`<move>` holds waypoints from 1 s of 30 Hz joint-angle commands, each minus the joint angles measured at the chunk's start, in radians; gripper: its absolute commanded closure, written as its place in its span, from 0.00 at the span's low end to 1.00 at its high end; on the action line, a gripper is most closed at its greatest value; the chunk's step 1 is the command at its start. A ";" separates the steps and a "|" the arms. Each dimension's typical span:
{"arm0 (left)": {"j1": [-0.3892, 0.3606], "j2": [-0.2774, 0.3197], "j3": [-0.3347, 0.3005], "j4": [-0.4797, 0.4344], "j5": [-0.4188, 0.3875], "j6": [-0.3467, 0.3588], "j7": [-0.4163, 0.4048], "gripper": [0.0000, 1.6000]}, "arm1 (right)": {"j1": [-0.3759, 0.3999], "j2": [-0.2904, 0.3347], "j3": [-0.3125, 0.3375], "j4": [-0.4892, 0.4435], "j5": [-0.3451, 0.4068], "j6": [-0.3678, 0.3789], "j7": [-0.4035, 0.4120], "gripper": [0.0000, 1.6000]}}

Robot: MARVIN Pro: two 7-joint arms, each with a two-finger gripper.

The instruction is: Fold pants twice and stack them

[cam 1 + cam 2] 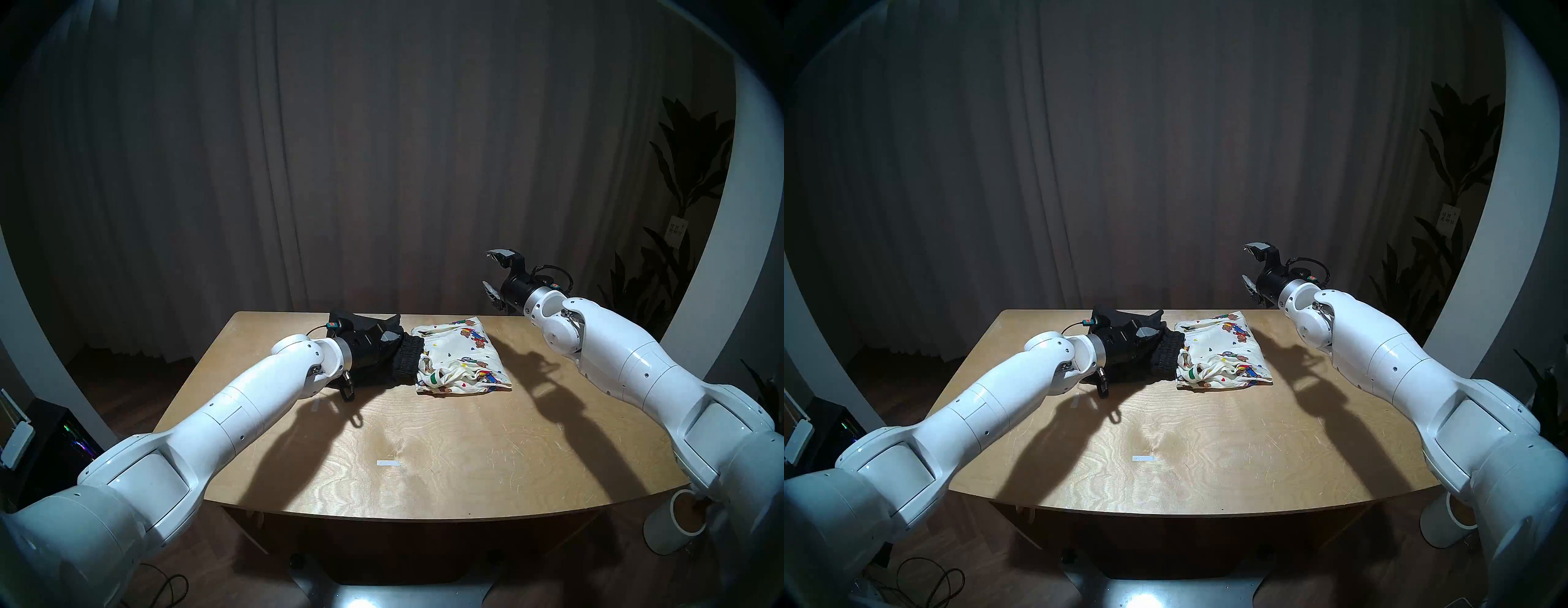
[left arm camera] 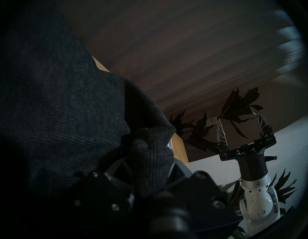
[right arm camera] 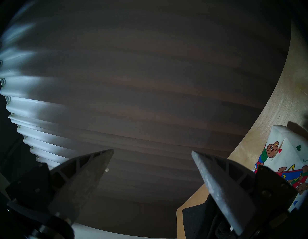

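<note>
Step in hand: judged to be finishing the charcoal pants (image 1: 408, 356), either their last fold or moving them over to stack; the views do not settle which
Charcoal pants: far part of the surface (image 1: 382, 446), left of centre; ribbed waistband on the right, just beside the left edge of the teddy-bear pants (image 1: 464, 350), apparently touching it
Teddy-bear pants: folded into a rough rectangle at far centre-right; near-left corner rumpled, the rest flat
Left hand (image 1: 392, 339): low over the charcoal pair, aimed right and slightly down; the wrist view shows a bunch of dark knit caught between its fingers (image 2: 180, 167), so it is pinching that cloth; how tight the pinch is I cannot tell
Right hand (image 1: 488, 269): raised above the far right of the surface, fingers spread wide, holding nothing, well apart from both pairs
How to do it well: carry the pinched layer low and slow so the knit does not drag the layers under it; lay edge to edge, then let go only once the cloth lies on what is beneath
Help from the right: it could press down the charcoal pair, or flatten the rumpled corner first, to give the stack an even base
Risk: thick ribbing may spring open; a bunched grip may leave a lump
</note>
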 commanded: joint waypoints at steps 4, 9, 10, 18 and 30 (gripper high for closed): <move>0.014 0.016 -0.006 -0.099 0.000 -0.015 0.017 0.25 | 0.016 0.006 0.013 -0.014 0.003 0.003 0.016 0.00; 0.034 0.024 -0.013 -0.128 -0.020 -0.003 0.025 0.24 | 0.015 0.009 0.014 -0.025 0.006 0.000 0.019 0.00; 0.037 0.025 -0.008 -0.131 -0.016 -0.003 0.027 0.24 | 0.015 0.010 0.014 -0.027 0.005 0.000 0.019 0.00; 0.070 0.010 -0.015 -0.126 -0.061 0.000 0.019 0.25 | 0.007 0.022 0.014 -0.048 0.007 -0.008 0.019 0.00; 0.123 0.007 -0.026 -0.187 -0.099 -0.002 -0.057 0.00 | -0.006 0.050 0.013 -0.077 0.013 -0.023 0.013 0.00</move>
